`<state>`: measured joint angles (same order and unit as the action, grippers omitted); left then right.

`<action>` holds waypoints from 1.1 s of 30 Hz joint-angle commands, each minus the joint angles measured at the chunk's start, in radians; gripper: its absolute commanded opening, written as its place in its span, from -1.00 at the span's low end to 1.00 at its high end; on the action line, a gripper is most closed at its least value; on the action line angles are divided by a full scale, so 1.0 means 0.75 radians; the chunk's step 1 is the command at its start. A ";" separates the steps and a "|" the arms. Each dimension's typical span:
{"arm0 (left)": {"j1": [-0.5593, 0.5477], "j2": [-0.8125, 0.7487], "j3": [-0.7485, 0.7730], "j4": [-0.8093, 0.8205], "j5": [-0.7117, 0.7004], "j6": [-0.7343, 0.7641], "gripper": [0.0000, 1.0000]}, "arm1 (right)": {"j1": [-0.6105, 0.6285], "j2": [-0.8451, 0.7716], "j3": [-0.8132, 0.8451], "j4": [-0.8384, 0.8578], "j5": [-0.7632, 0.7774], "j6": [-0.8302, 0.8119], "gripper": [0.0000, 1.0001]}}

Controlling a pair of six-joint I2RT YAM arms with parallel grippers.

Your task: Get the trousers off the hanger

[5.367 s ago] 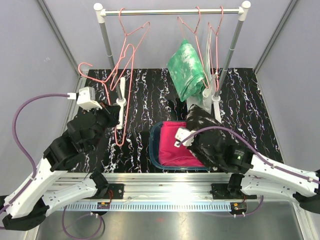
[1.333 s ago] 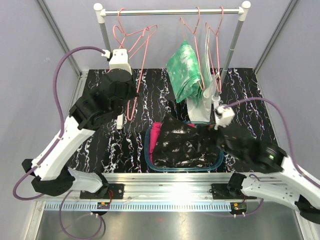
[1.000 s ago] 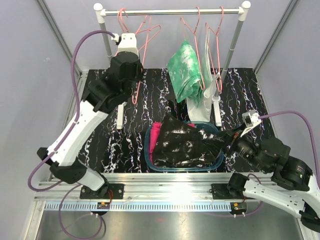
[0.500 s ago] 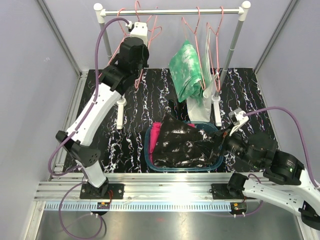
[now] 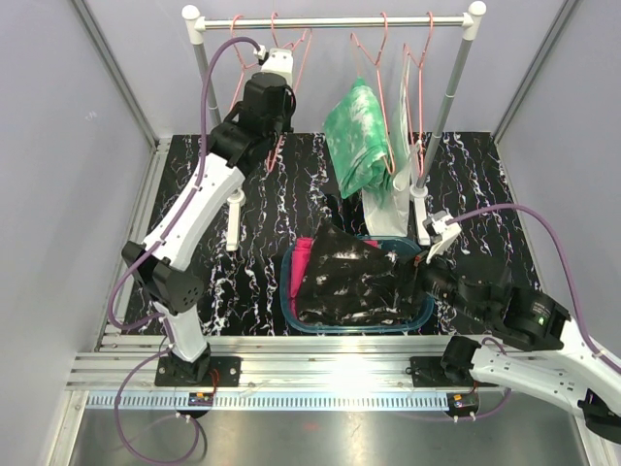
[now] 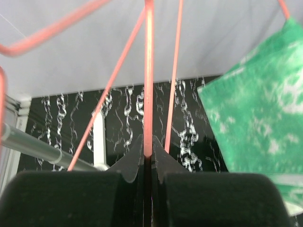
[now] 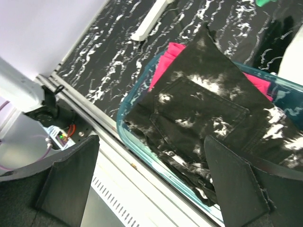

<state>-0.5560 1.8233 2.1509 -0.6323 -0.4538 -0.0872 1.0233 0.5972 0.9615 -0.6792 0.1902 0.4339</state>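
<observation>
I see the left arm stretched up to the rail (image 5: 330, 21), left gripper (image 6: 147, 156) jaws pinched on a pink hanger (image 6: 149, 71). Green tie-dye trousers (image 5: 361, 136) hang mid-rail. Black splashed trousers (image 5: 354, 277) lie over the magenta trousers (image 5: 302, 262) in the bin (image 5: 291, 313). The right arm is low, right gripper (image 7: 151, 179) jaws wide above them.

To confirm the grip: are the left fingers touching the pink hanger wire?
Touching. In the left wrist view the left gripper has its fingers shut on the pink hanger wire, with no gap.

Top trousers (image 5: 359, 282) lie on lower trousers (image 5: 302, 264) in the bin (image 5: 284, 301), hanging trousers (image 5: 361, 136) behind
</observation>
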 commanded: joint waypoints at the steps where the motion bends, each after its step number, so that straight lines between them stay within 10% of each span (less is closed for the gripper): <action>1: 0.007 -0.107 -0.080 0.078 0.059 -0.037 -1.00 | 0.008 0.026 0.072 -0.002 0.102 -0.014 0.99; 8: 0.007 -0.218 -0.139 0.068 0.112 -0.105 -0.80 | 0.008 0.006 0.113 0.055 0.200 -0.026 0.99; 16: 0.007 -0.418 -0.227 0.070 0.265 -0.201 0.57 | 0.008 0.275 0.492 -0.155 0.532 -0.040 0.99; 22: 0.007 -0.604 -0.340 0.090 0.423 -0.270 0.87 | -0.035 0.613 0.875 -0.213 0.748 -0.226 0.94; 33: 0.007 -0.938 -0.516 0.039 0.513 -0.293 0.98 | -0.438 1.085 1.387 -0.248 0.354 -0.456 0.80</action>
<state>-0.5560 1.2114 1.8099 -0.6121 -0.1062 -0.2970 0.7403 1.3800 1.9114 -0.8536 0.5686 0.1600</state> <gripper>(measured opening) 0.987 0.908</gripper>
